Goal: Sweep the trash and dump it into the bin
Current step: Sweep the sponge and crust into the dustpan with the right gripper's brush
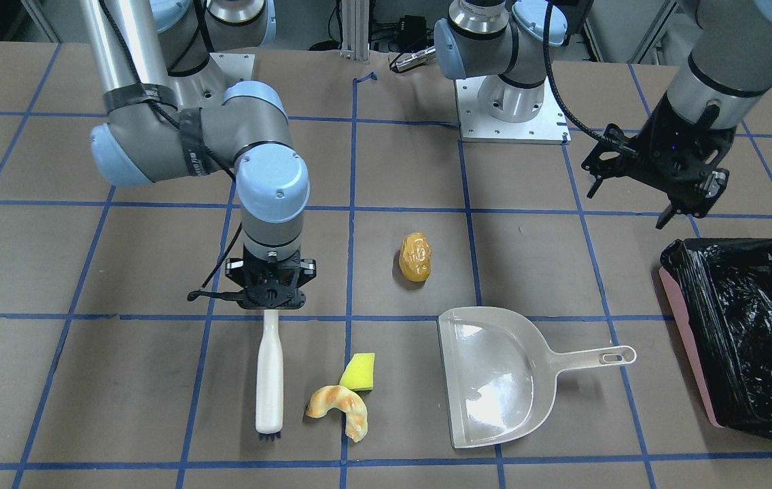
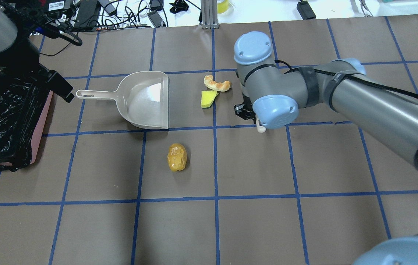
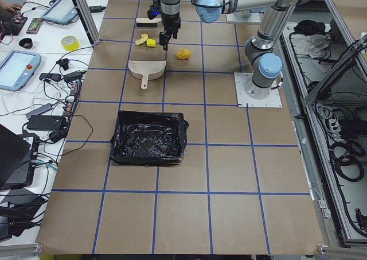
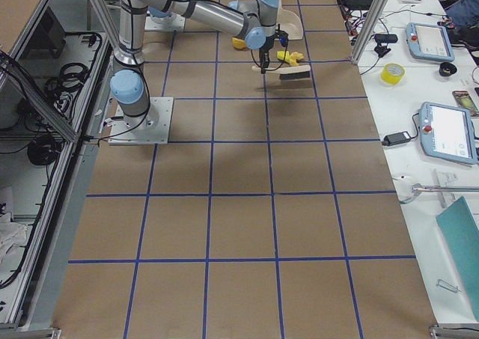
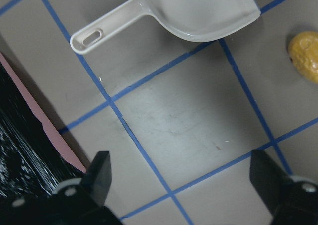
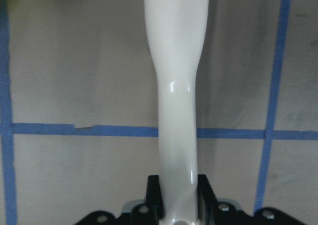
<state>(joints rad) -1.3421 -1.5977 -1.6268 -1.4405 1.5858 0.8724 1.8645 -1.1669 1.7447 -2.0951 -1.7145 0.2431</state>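
My right gripper (image 1: 269,299) is shut on the end of a white brush handle (image 1: 269,373), which lies low over the table with its bristles at the far end. The tan croissant (image 1: 342,407) and the yellow-green sponge wedge (image 1: 359,372) lie just beside the brush head. The amber lumpy piece (image 1: 415,257) lies apart from them on the table. The off-white dustpan (image 1: 495,373) rests flat and holds nothing. My left gripper (image 1: 681,197) is open and empty, raised between the dustpan handle and the bin (image 1: 753,333), a pink container lined with a black bag.
The table is brown with blue tape grid lines. The two arm bases (image 1: 512,115) stand at the robot's side of the table. Cables and devices lie beyond the far table edge (image 2: 120,14).
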